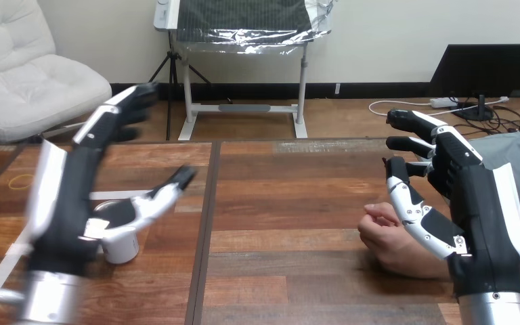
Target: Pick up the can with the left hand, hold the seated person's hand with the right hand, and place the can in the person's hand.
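Small white cylindrical can (123, 249) with a dark top stands upright well below the robot's left hand (74, 203), whose fingers are spread wide and straight around nothing; to me that looks like a hand opened to take the can and not yet closed on it. Across from it the right hand (477, 203) is open too, its fingers loosely bent and apart, and the person's loosely curled hand (393, 240) lies below it, though I cannot tell whether they touch. The can and the person's hand rest on a brown wooden plank table (277, 203) with a dark seam running between the two hands.
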You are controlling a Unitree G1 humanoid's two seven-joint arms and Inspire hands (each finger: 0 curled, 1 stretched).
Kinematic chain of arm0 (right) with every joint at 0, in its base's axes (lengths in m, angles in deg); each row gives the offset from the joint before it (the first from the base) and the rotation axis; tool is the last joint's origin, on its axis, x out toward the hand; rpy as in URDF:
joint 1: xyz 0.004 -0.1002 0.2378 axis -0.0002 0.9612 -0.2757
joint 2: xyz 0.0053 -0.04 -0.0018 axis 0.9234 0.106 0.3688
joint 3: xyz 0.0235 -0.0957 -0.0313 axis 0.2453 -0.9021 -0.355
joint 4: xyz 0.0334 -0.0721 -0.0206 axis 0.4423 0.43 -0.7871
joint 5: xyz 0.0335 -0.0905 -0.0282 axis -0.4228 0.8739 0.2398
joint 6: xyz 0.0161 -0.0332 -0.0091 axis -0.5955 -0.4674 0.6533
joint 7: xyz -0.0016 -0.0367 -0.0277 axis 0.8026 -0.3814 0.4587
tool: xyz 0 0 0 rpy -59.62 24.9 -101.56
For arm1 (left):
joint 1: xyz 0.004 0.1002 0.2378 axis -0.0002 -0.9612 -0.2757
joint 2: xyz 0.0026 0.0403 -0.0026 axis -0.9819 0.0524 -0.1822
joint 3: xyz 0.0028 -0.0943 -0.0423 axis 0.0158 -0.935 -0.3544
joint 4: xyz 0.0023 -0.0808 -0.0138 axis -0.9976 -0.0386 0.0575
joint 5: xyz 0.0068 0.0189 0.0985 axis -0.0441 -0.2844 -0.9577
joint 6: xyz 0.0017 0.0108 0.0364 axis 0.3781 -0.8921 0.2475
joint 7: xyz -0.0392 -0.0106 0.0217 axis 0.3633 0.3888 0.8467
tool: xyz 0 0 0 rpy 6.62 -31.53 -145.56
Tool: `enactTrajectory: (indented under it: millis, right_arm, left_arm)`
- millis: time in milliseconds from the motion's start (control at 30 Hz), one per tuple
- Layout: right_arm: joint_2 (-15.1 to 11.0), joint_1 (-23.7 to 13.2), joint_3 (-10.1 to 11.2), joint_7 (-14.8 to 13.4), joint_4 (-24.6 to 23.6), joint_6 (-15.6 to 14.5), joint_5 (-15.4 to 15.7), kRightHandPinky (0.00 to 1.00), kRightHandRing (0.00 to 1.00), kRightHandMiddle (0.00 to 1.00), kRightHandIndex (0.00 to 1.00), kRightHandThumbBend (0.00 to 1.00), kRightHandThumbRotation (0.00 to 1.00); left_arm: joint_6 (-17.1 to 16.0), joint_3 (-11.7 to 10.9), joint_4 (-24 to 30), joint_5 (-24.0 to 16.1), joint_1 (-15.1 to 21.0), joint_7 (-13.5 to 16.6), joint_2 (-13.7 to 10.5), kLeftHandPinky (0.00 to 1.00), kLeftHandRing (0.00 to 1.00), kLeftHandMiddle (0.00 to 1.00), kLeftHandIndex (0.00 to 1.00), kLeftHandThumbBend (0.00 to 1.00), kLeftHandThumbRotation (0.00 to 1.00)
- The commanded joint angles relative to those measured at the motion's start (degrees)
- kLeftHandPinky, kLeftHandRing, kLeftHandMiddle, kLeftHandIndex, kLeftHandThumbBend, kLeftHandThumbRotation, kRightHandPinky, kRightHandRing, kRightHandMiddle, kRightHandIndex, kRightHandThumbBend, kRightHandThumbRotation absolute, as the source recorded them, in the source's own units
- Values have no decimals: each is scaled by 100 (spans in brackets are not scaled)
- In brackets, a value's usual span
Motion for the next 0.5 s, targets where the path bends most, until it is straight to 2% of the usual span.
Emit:
enactTrajectory:
  millis: [0,233,267,467]
  right_arm:
    - [-58,-321,63,1,-123,46,18,56,72,79,74,26,0]
    - [-65,-333,74,35,-113,14,-49,56,72,79,74,26,0]
    - [-63,-336,73,45,-120,0,-61,56,72,79,74,26,0]
    - [-68,-333,65,79,-164,-63,-36,57,73,80,74,26,0]
  left_arm:
    - [324,-382,334,-236,247,-324,-668,79,83,84,82,72,0]
    - [579,-581,292,-515,338,-674,-1276,78,82,83,81,73,1]
    - [624,-610,261,-584,366,-763,-1422,78,82,83,81,73,1]
    - [898,-671,201,-882,444,-1161,-1949,76,81,83,81,72,6]
